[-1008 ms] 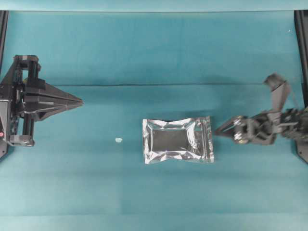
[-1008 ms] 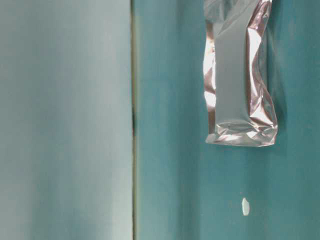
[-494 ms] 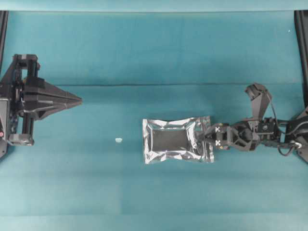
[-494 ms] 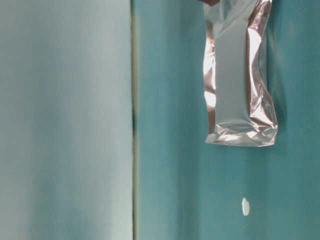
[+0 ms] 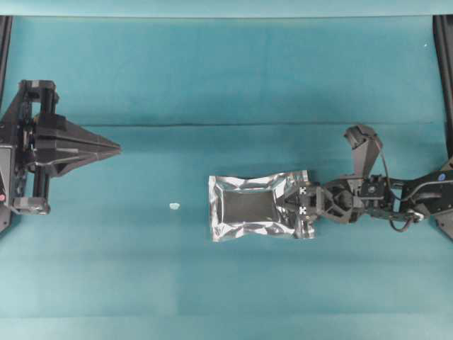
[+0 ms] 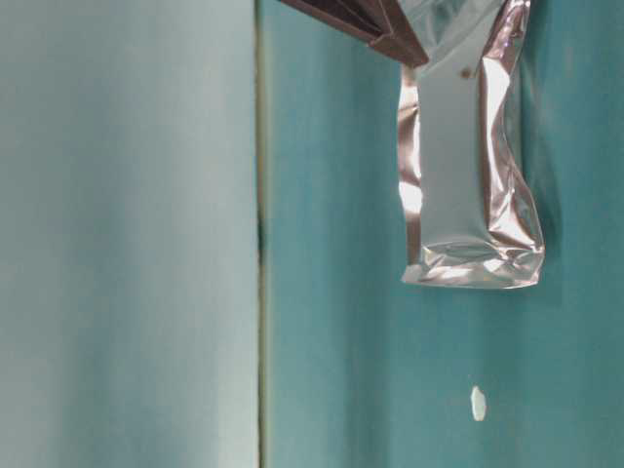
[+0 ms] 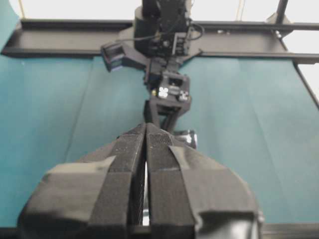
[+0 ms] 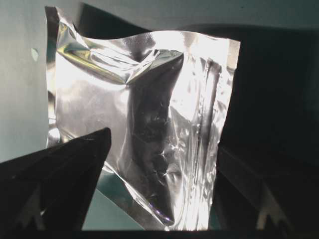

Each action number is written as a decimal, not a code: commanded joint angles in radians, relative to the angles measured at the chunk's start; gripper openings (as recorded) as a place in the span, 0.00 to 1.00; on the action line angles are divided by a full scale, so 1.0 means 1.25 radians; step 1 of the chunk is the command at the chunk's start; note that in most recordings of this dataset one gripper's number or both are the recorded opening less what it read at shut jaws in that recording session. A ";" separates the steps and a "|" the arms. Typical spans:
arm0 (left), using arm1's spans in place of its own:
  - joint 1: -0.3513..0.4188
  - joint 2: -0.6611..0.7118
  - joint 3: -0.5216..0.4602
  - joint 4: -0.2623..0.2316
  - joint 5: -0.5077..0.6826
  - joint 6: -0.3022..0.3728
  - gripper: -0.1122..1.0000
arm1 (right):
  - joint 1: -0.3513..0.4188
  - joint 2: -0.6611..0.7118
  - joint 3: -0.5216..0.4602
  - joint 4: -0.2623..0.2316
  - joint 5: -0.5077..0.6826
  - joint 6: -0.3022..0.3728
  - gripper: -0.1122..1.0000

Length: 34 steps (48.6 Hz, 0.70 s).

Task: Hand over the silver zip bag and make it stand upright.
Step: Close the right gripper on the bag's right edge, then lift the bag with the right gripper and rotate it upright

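Both arms built in black; left gripper (image 7: 145, 164) fingers wrapped in black tape; white cross markings seen on right gripper (image 5: 295, 203).

Even light overhead; wrist view dim w/ foil glare on silver zip bag (image 8: 149, 124)

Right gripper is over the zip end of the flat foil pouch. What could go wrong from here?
1. The shiny, crinkled silver zip bag lies flat on the teal cloth. The open right gripper straddles only its zip-strip end, so closing may pinch a thin edge that slips or buckles.
2. The fingers sit low beside the foil and may push the bag rather than grip it.
3. The left gripper is shut and far away; it must open before any handover.
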 commanded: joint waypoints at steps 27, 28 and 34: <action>0.000 -0.001 -0.013 0.001 -0.004 0.002 0.09 | -0.009 -0.010 -0.034 -0.002 0.050 -0.054 0.11; 0.001 -0.001 -0.015 0.001 -0.004 0.002 0.09 | -0.009 -0.015 -0.034 -0.002 0.052 -0.058 0.11; 0.000 -0.001 -0.013 0.001 -0.004 0.002 0.09 | -0.015 -0.053 -0.043 -0.005 0.070 -0.094 0.11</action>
